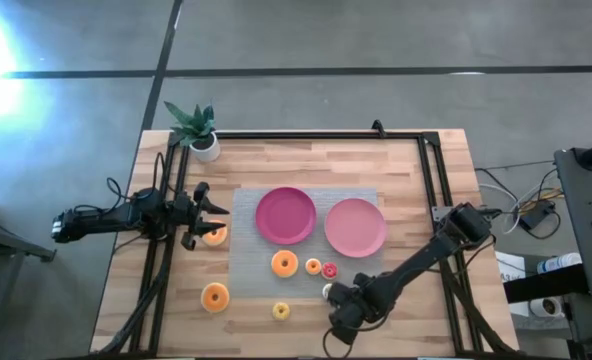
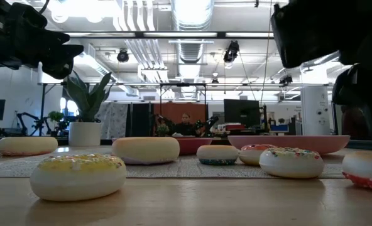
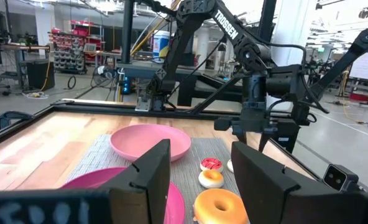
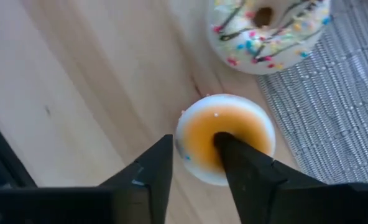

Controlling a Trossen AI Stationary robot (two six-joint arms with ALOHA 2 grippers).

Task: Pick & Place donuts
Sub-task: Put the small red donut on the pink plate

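Observation:
Several small toy donuts lie on the table in the high view: orange ones point(image 1: 284, 263) point(image 1: 214, 297) point(image 1: 214, 235), a red one point(image 1: 329, 269), a yellow one point(image 1: 281, 311) and a cream-rimmed one point(image 1: 328, 291). My right gripper point(image 4: 193, 149) points down at the cream-rimmed, orange-glazed donut point(image 4: 246, 134). Its fingers are apart, one tip over the hole and the other just outside the rim. A white sprinkled donut point(image 4: 268, 28) lies beside it. My left gripper point(image 3: 199, 168) is open and hovers above the table over an orange donut point(image 3: 220, 208) near the left edge. My right gripper comes from above, pointing down, with one fingertip point(image 4: 224, 142) at the middle of the orange-glazed donut and the other point(image 4: 164, 152) outside its rim point(image 4: 184, 134). The donut lies flat on the wood. Whether the fingers touch it, I cannot tell.
Two pink plates point(image 1: 286, 215) point(image 1: 356, 227) sit on a grey mat point(image 1: 251, 250) mid-table. A potted plant point(image 1: 198, 130) stands at the far left corner. A black frame point(image 1: 426, 150) runs along the table's edges. Bare wood lies near the front edge.

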